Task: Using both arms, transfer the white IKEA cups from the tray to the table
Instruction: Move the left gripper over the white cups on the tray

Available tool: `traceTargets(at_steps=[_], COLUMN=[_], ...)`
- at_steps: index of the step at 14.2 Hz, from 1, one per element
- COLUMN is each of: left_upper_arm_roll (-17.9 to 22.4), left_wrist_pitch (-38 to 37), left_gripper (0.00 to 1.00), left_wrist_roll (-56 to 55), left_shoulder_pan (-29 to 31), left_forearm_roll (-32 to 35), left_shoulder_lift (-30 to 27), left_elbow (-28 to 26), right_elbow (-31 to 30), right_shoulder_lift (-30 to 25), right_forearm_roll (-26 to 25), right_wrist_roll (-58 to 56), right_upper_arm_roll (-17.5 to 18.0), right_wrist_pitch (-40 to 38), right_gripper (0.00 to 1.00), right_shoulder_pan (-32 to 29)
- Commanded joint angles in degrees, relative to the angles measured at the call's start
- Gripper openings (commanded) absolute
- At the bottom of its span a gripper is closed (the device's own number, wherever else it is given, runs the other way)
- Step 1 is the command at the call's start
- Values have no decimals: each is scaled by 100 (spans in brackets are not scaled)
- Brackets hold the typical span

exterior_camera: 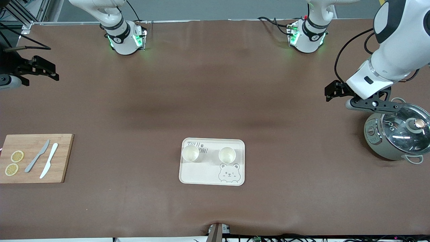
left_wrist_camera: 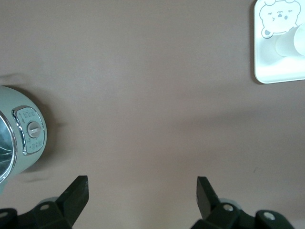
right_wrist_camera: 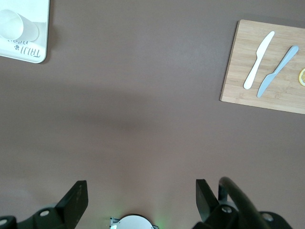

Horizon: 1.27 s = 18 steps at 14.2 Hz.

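Two white cups (exterior_camera: 190, 153) (exterior_camera: 227, 155) stand on the tray (exterior_camera: 201, 174) (mid-table, toward the front edge); the left gripper (left_wrist_camera: 142, 198) and right gripper (right_wrist_camera: 141, 199) wait at opposite table ends, fingers wide.

Cups (exterior_camera: 190, 153) (exterior_camera: 227, 155): plain cream-white.
Tray (exterior_camera: 198, 174): cream, grey bear drawing and lettering.
Table (exterior_camera: 215, 101): brown.
Board (exterior_camera: 62, 158): light wood.
Knives: one grey (exterior_camera: 37, 156), one white (exterior_camera: 49, 160).
Lemon slices (exterior_camera: 17, 156): yellow.
Pot (exterior_camera: 376, 141): grey-green, glass lid.

Two cups (exterior_camera: 190, 153) (exterior_camera: 227, 155) side by side on tray (exterior_camera: 201, 176) at mid-table, well apart from both grippers, left gripper (exterior_camera: 331, 90) beside pot (exterior_camera: 396, 136), right gripper (exterior_camera: 43, 70) over table's edge, well behind cutting board (exterior_camera: 63, 158) with knives (exterior_camera: 37, 156) (exterior_camera: 49, 160)
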Motion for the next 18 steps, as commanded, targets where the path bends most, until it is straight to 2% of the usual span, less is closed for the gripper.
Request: traceTargets(at_steps=[1, 5, 9, 11, 14, 16, 18], left_upper_arm_roll=[-55, -116, -204, -231, -240, -196, -231], left_wrist_pitch=[-102, -93, 503, 522, 505, 522, 531], left_gripper=[100, 100, 100, 100, 100, 100, 100], left_wrist_roll=[-106, 0, -702, -835, -1405, -1625, -2038], left_shoulder_pan=[31, -100, -364, -461, -837, -1259, -1428], left_forearm_roll=[-79, -70, -44, -70, -1, 35, 385], left_shoulder_lift=[-6, 38, 170, 345, 968, 1354, 1820], left_elbow=[84, 93, 49, 145, 776, 936, 1356], right_elbow=[92, 92, 127, 127, 118, 127, 136], right_shoulder_lift=[40, 40, 92, 101, 154, 277, 277], right_forearm_roll=[36, 36, 36, 36, 36, 36, 36], right_wrist_roll=[-55, -55, -72, -81, -81, -81, -72], right_upper_arm_roll=[65, 65, 65, 65, 65, 65, 65], right_wrist_pitch=[-86, -86, -86, -86, -121, -165, -200], right_gripper=[100, 100, 100, 100, 100, 100, 100], right_shoulder_pan=[-110, -119, -110, -119, -119, -110, -110])
